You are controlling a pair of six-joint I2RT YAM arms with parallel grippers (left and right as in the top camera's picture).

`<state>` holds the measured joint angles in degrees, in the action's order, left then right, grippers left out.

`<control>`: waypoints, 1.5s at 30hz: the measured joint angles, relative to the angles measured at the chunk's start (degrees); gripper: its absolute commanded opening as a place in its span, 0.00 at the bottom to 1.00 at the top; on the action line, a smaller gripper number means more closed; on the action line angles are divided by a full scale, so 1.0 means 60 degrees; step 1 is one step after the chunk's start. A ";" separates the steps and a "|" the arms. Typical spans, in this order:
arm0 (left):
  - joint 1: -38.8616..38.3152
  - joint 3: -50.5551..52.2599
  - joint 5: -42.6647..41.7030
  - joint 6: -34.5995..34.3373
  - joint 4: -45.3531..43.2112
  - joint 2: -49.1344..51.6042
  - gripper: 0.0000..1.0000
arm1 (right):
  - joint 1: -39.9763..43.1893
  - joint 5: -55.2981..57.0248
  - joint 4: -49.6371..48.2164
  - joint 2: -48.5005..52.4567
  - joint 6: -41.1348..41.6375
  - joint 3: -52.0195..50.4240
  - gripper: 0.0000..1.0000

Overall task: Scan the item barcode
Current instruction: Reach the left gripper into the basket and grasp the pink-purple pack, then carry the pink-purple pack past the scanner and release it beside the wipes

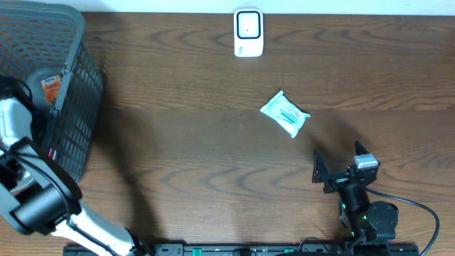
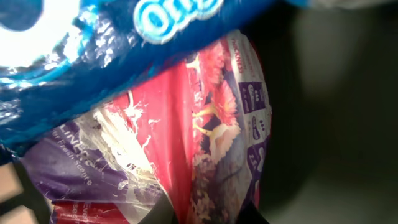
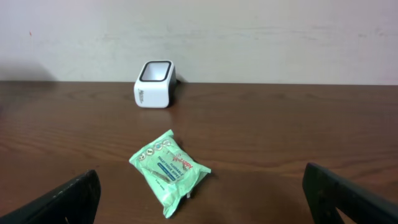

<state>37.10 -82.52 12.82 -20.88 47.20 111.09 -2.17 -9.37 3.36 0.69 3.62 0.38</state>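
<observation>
- The left end effector point(image 2: 205, 216) is seen pinched on a crinkled fold of a red and purple packet point(image 2: 211, 124), glossy film printed with flowers, inside the basket point(image 1: 75, 114)
- A blue packet point(image 2: 93, 56) of shiny wrinkled film with white lettering is pressed against it
- The basket is formed of dark grey plastic mesh and is set at the worktop's point(image 1: 178, 142) left edge
- The right end effector point(image 1: 340, 163) is held spread wide, nothing between its flat black fingers
- A green packet point(image 1: 285, 114), soft and pillow-shaped, is laid flat on the dark wood-grain worktop between the right end effector and the scanner point(image 1: 248, 32)
- The scanner, a small white rounded block with a dark-framed window, is stood near the far edge
</observation>
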 measured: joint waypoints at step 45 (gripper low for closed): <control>-0.7868 -0.0076 -0.6659 0.0852 -0.2430 -0.6160 0.07 | 0.0000 0.0004 0.0000 0.0000 0.0000 0.0000 0.99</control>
<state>-10.11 -82.98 -27.14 -15.77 32.62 74.13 -2.17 -9.34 3.36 0.69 3.62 0.38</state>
